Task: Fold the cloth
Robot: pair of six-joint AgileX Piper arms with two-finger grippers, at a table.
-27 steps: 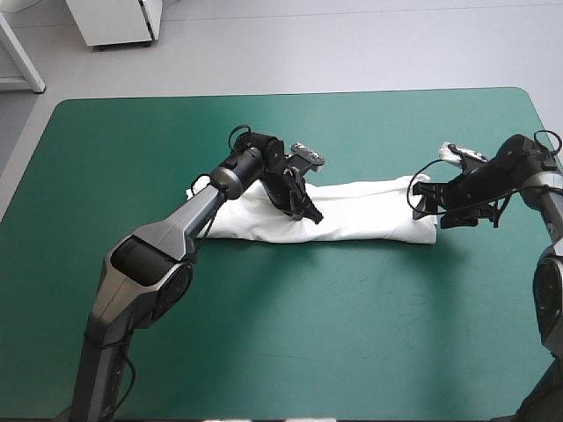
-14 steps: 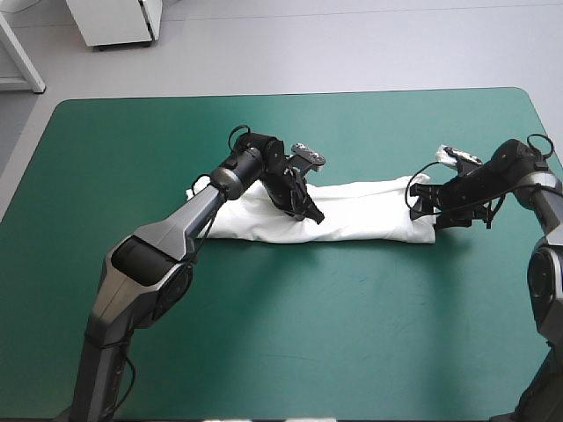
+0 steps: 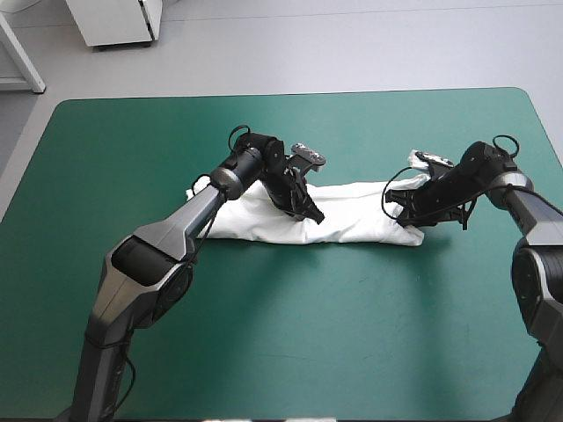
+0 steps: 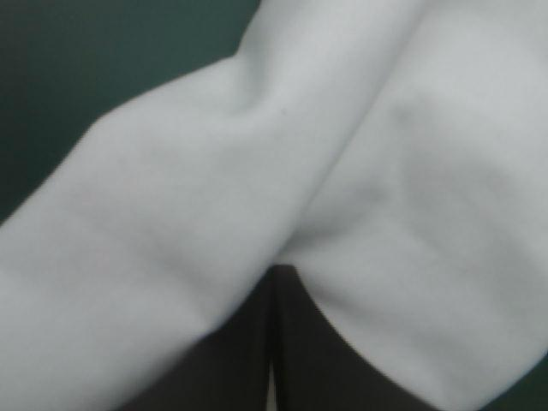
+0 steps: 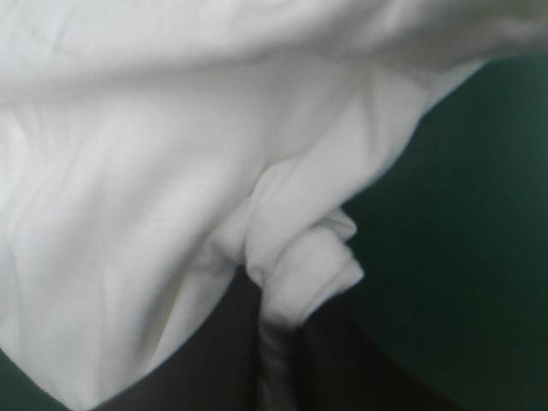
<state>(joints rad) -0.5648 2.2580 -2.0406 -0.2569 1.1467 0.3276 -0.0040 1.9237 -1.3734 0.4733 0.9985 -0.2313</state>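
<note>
The white T-shirt (image 3: pixel 352 215) lies as a long folded strip across the middle of the teal-green table (image 3: pixel 290 343). My left gripper (image 3: pixel 312 214) is at the strip's middle, near its front edge. In the left wrist view its black fingers meet in one arch (image 4: pixel 274 270), and the T-shirt (image 4: pixel 385 171) creases toward the tip and bulges on both sides. My right gripper (image 3: pixel 406 214) is at the strip's right end. In the right wrist view it (image 5: pixel 276 287) is pinched on a bunched fold of the T-shirt (image 5: pixel 128 171), with white cloth showing between the fingers.
Bare teal-green cover stretches around the strip on all sides, widest toward the front edge (image 3: pixel 290 413). A small white part of the gripper's camera mount pokes up behind the right wrist.
The right gripper was open at the strip's right end earlier. It has now shut on that end and drawn it a little to the left. The left arm has not moved.
</note>
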